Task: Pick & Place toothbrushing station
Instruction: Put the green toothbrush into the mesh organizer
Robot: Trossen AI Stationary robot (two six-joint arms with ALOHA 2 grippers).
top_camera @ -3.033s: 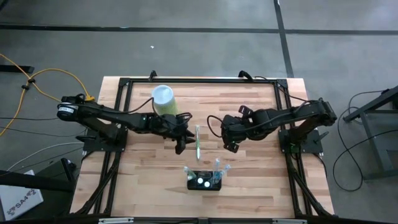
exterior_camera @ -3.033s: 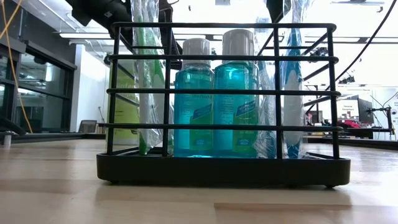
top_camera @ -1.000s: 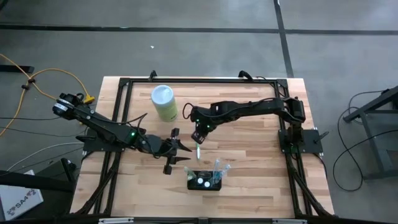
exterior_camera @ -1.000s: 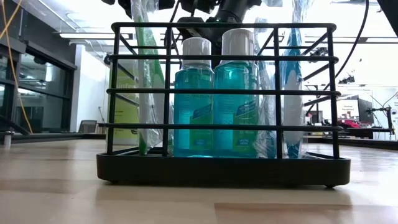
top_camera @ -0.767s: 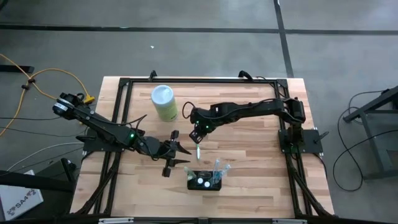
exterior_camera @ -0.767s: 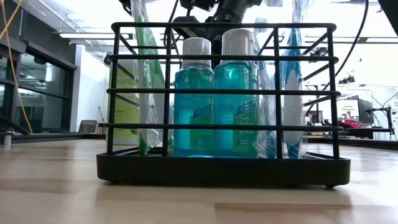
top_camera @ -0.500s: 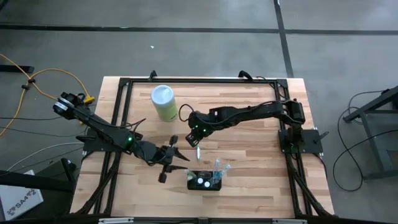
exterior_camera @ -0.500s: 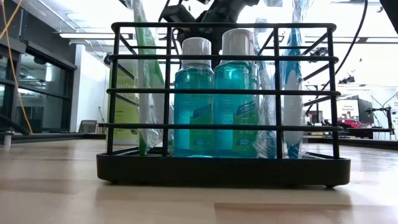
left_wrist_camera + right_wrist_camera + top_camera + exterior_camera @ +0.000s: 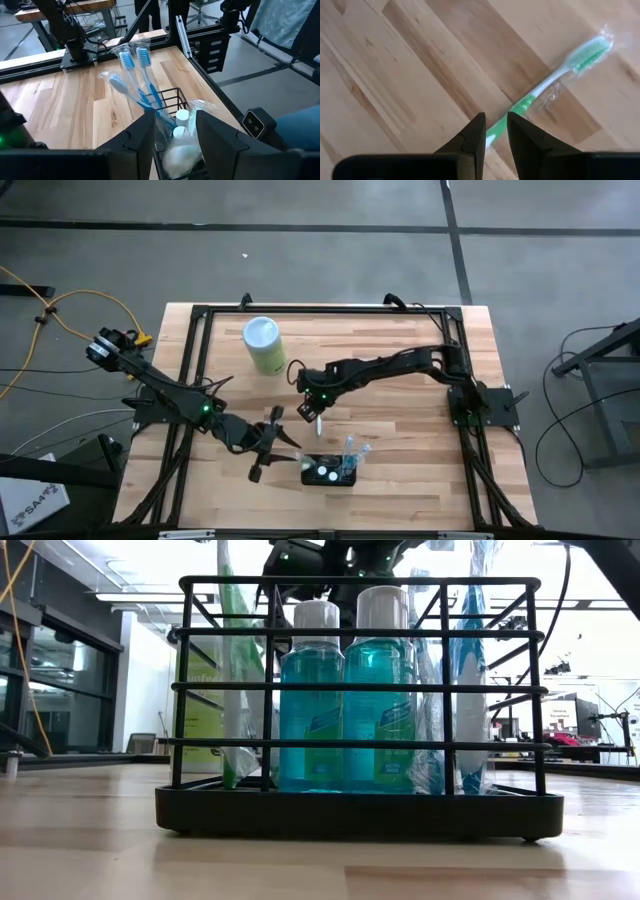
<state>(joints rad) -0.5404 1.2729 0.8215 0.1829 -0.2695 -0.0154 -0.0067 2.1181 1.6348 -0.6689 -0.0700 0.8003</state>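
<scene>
Right gripper just above green toothbrush handle mid-table, left gripper open beside the station at the near edge; looks like loading step, next needs brush gripped, carried over and dropped into a slot.

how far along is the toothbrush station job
Done: the black holder already carries two blue bottles and blue toothbrushes. In hand: nothing yet; the right pincer is over the wrapped green toothbrush. Left: gripping it and slotting it in; the left pincer waits open beside the holder.
</scene>
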